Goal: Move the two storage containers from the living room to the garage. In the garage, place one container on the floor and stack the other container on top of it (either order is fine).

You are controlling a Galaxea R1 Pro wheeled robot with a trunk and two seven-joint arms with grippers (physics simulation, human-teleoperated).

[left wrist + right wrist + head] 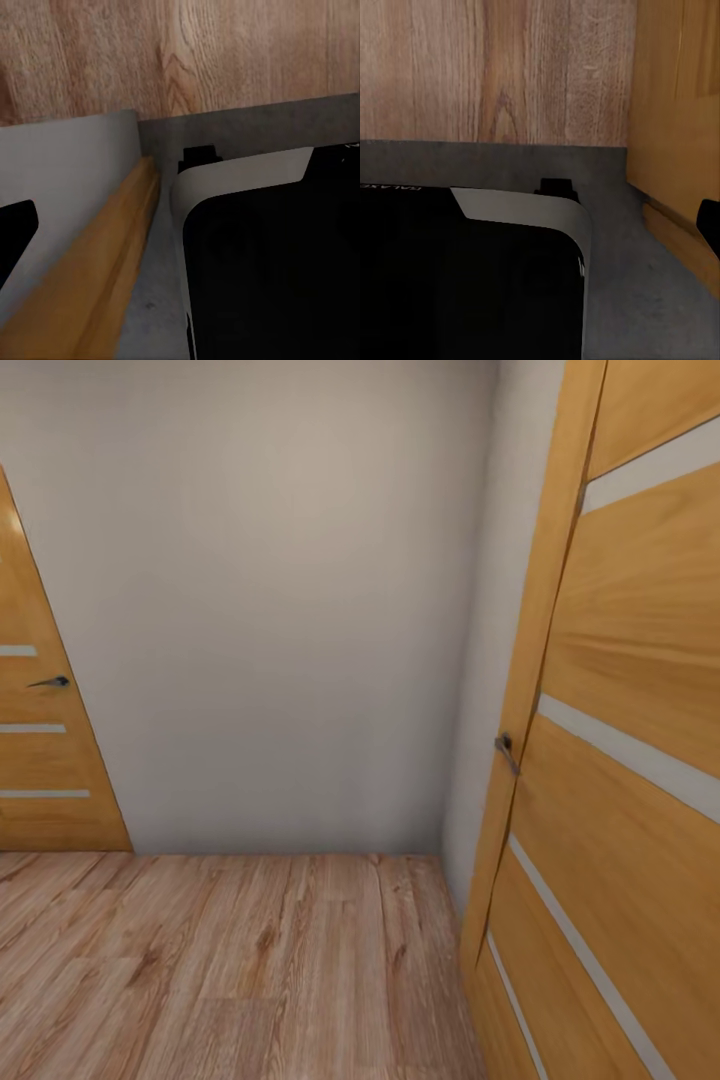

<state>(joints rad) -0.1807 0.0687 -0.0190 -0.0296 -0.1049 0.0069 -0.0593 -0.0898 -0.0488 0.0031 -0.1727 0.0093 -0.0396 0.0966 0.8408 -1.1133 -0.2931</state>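
Where the two storage containers lie cannot be told from these views.

Left end effector point(16, 238): one black finger edge at the picture's border; whether it stands open or closed cannot be told; nothing is seen between its fingers. Right end effector point(709, 225): likewise one black finger edge; open or closed cannot be told.

Beyond the left end effector, along its fingers: the robot's base point(277, 270), black with a rounded pale-grey rim; it stands on a rough dark-grey floor point(161, 315). Just beside the base, an orange wooden door frame point(97, 285) runs along a pale wall face point(67, 172). Past the grey floor, meeting it at a straight edge, lies light wood-plank floor point(180, 52).

Beyond the right end effector the same order holds: black base, grey floor, then planks; an orange wooden door panel point(675, 112) stands just beside the finger edge, its foot on the grey floor.

Head view, further ahead of both end effectors: plank floor running to a plain pale-grey wall point(270, 610); on the right-arm side, a near orange door point(640, 710) with pale horizontal strips and a metal lever handle point(506, 752); on the left-arm side, a farther door point(40, 760) of the same make, shut against the wall, with a dark handle point(50, 682).
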